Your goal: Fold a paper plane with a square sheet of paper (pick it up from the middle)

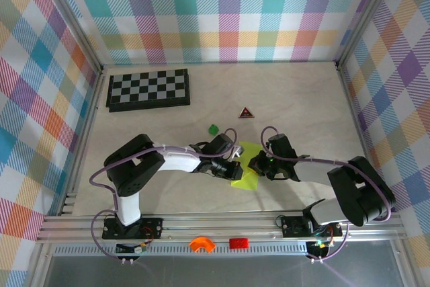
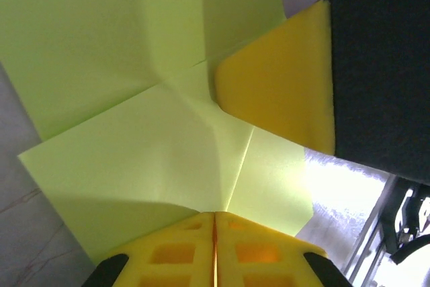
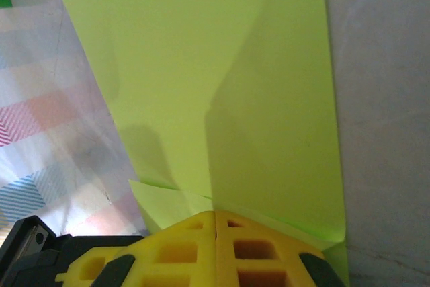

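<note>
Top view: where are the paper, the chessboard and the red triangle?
paper (image 1: 245, 174), top view, its near part.
chessboard (image 1: 148, 89), top view, its middle.
red triangle (image 1: 246, 113), top view, its centre.

Paper plane (image 2: 134, 139) — matt, smooth, creased paper; table (image 1: 302, 99) — pale, marbled, faintly glossy

No legible text, label, brand or number in any view. One candidate sign: a small dark red triangular tile (image 1: 246, 112) on the table (image 1: 316, 105), toward its far edge and right of the black-and-white chequered board (image 1: 148, 89), carries a pale mark at its centre. The mark is too small to read.
</note>
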Available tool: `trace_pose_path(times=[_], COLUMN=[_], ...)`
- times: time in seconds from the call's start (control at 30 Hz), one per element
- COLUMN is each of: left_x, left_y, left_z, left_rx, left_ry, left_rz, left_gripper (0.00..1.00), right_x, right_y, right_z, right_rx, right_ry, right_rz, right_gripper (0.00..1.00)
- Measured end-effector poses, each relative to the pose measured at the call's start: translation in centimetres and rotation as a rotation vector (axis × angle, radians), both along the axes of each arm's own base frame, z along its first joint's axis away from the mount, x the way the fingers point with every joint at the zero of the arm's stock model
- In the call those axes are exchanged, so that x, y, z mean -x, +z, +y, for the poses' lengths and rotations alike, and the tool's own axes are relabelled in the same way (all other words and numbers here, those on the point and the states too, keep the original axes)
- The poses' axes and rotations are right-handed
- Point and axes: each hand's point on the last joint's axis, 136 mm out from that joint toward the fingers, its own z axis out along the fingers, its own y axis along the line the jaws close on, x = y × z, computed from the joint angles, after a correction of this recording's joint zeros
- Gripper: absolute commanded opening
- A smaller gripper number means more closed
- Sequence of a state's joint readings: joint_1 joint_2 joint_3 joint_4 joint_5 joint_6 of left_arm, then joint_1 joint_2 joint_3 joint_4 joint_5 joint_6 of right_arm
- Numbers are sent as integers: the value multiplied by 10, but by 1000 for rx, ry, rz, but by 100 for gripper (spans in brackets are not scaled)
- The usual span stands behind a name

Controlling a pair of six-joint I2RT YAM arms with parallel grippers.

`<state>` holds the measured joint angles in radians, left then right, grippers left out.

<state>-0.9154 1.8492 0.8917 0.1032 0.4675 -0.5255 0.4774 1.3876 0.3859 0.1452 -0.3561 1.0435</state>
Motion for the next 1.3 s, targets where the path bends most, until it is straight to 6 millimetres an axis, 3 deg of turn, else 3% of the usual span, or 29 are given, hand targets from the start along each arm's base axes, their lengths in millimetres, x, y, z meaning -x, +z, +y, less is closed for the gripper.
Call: trace_pose_path(times=[0.17, 0.33, 0.5, 0.63, 0.97, 1.13, 1.3], left_x=[4, 3, 3, 2, 2, 2, 2], left_y=[1, 1, 1, 1, 1, 1, 1], left_z=[3, 3, 4, 4, 4, 4, 4], left_rx=[37, 37, 34, 32, 33, 31, 30], left_ry=[27, 45, 56, 61, 63, 63, 63], left_rz=[9, 19, 28, 26, 28, 30, 30], left_gripper=[7, 6, 6, 6, 6, 5, 5], right_x=[4, 1, 19, 19, -5, -10, -16], right_y=[8, 22, 5, -2, -1, 6, 31], right_z=[-3, 7, 20, 13, -35, -43, -33], right_rx=[7, -15, 17, 17, -36, -26, -64], right_ry=[4, 30, 88, 61, -74, -108, -86], right_rz=[-8, -49, 7, 26, 26, -2, -99], right_gripper=[7, 3, 0, 0, 0, 2, 2])
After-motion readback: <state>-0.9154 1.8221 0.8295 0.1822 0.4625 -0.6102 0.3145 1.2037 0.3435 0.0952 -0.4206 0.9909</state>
